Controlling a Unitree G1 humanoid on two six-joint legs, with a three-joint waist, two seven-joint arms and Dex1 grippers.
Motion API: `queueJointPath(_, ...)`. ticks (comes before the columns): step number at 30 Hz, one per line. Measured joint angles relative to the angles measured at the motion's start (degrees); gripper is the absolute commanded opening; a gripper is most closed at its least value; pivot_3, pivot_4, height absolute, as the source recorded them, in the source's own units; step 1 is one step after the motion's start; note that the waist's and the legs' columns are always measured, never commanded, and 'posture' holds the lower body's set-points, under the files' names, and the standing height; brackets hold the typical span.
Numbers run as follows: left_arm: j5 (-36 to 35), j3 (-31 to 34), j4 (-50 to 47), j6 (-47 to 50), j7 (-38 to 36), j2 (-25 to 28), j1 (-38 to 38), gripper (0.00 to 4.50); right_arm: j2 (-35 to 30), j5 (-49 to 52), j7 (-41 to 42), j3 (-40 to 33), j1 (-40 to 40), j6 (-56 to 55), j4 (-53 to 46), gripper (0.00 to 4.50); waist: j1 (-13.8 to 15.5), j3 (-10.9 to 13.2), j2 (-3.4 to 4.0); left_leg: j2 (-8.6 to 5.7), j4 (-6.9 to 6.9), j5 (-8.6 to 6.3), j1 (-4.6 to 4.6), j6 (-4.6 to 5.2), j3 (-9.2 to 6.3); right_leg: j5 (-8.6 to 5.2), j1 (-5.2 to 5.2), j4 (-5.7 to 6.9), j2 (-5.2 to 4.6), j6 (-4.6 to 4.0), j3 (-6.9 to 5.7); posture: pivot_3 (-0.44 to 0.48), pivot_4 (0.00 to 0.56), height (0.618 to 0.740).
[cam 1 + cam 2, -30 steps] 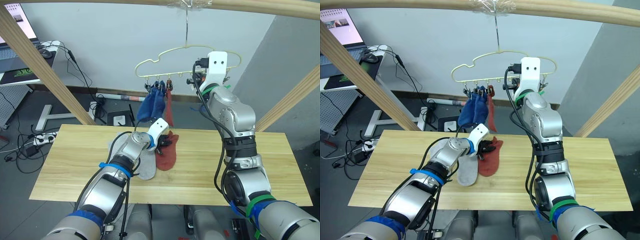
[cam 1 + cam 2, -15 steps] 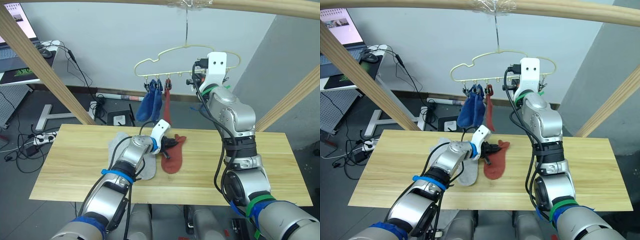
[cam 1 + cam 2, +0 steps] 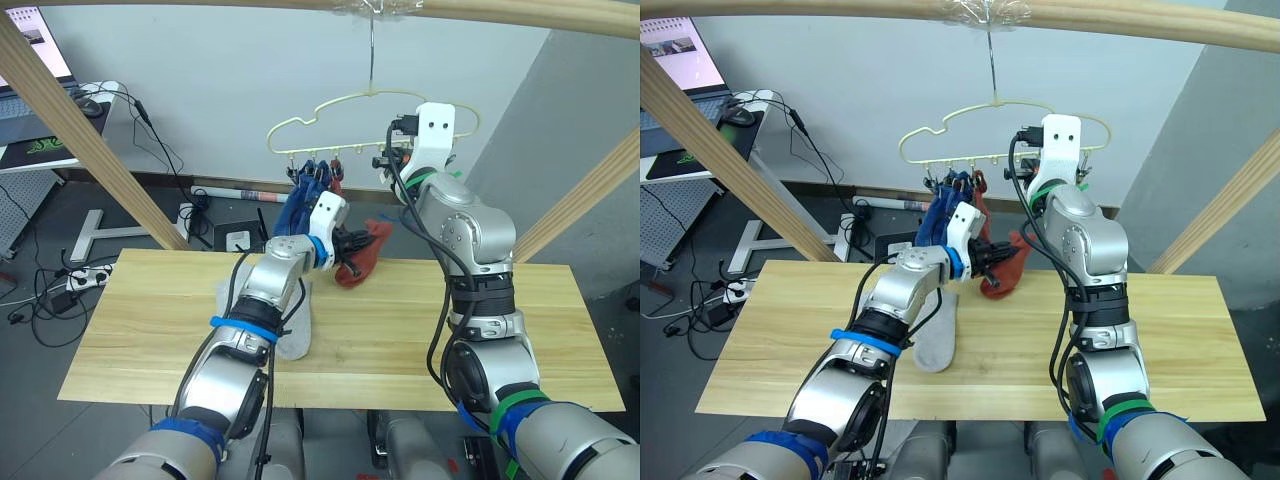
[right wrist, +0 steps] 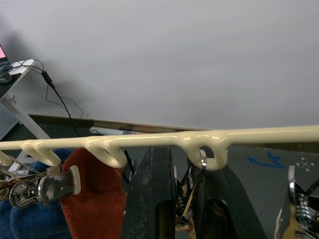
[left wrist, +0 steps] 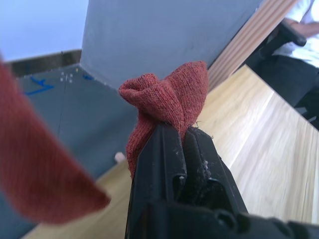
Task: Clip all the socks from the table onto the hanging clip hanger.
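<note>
Left eye view: the left claw (image 3: 352, 243) grips a rust-red sock (image 3: 362, 255) above the worktop's (image 3: 150, 330) far edge, just below the clip hanger (image 3: 372, 98). A grey sock (image 3: 290, 330) lies on the worktop's near-middle.

Left wrist view: the fingers (image 5: 169, 149) are clamped on the sock.

Right wrist view: the right claw (image 4: 183, 164) brackets the hanger bar; its jaws stand apart around a clip (image 4: 202, 164).

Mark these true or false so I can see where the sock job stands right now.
1. The left gripper is shut on a rust-red sock: true.
2. Both blue socks lie on the table: false, they hang from the clip hanger.
3. A grey sock is on the table: true.
4. No red sock is clipped yet: false, one red sock hangs beside the blue ones.
5. The right gripper is down at the tabletop: false, it is up at the hanger's bar.
</note>
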Motion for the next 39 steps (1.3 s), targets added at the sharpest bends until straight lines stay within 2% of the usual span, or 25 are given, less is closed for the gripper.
queueJointPath(12,-0.56,0.42,2.32,-2.51,0.16,-1.01,-5.8,0.01,0.81,0.67,-0.07,-0.35,0.0,0.78,-0.08,0.05,-0.07,0.0,0.0,0.0,0.0,0.0,0.0,0.0,0.0,0.0,0.0,-0.01,0.0,0.0,0.0,0.047,0.199,0.74)
queueJointPath(39,-1.46,1.99,4.24,-4.0,-0.1,-0.45,-8.9,0.01,-0.13,1.45,0.31,0.29,0.01,1.05,-0.45,0.05,-0.14,0.0,0.0,0.0,-0.01,0.0,-0.01,0.0,0.0,0.0,-0.01,-0.01,0.0,0.0,0.0,0.056,0.197,0.74)
